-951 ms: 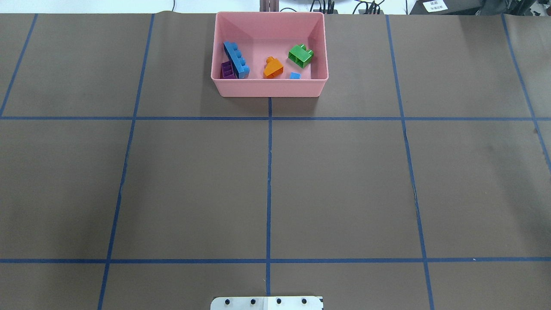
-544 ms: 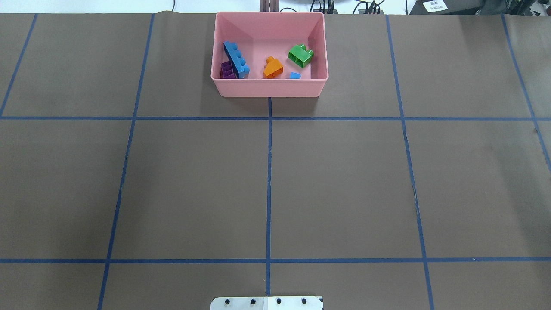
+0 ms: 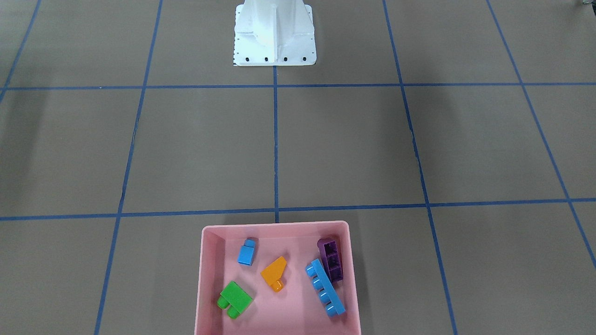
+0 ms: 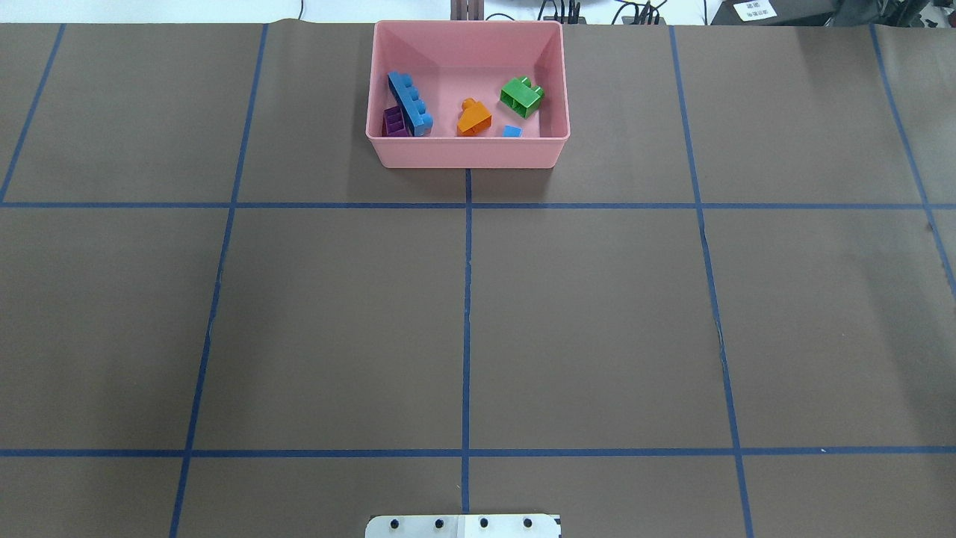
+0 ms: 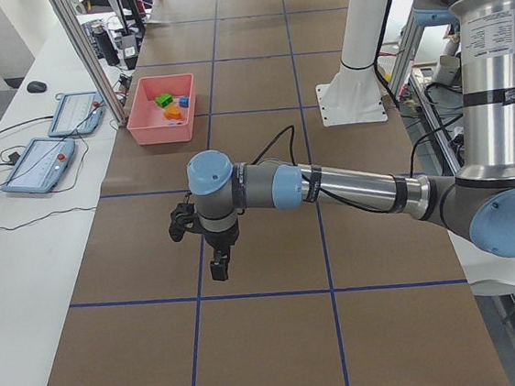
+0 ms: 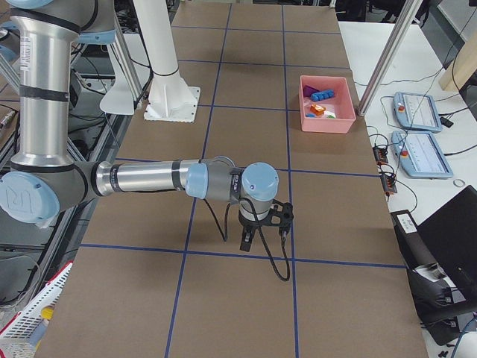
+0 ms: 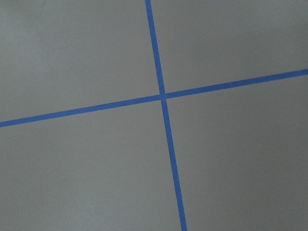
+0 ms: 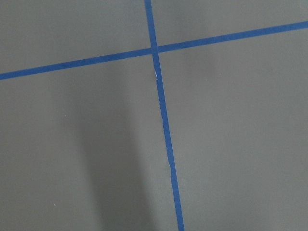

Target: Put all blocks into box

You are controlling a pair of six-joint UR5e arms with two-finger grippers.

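Note:
The pink box [image 4: 467,153] stands at the table's far middle; it also shows in the front view [image 3: 274,225]. Inside it lie all five blocks: the long light-blue brick [image 4: 411,103] leaning on the purple one [image 4: 393,121], the orange sloped one [image 4: 474,118], the small light-blue one [image 4: 511,131] and the green one [image 4: 522,97]. My left gripper [image 5: 219,269] and right gripper [image 6: 246,240] hang over bare table far from the box, seen only in the side views. I cannot tell whether they are open or shut. Both wrist views show only table and tape.
The white robot base [image 3: 274,32] stands at the table's near middle. Blue tape lines grid the brown table. Control tablets [image 5: 38,165] lie on a side bench beyond the box, next to an aluminium post [image 5: 86,54].

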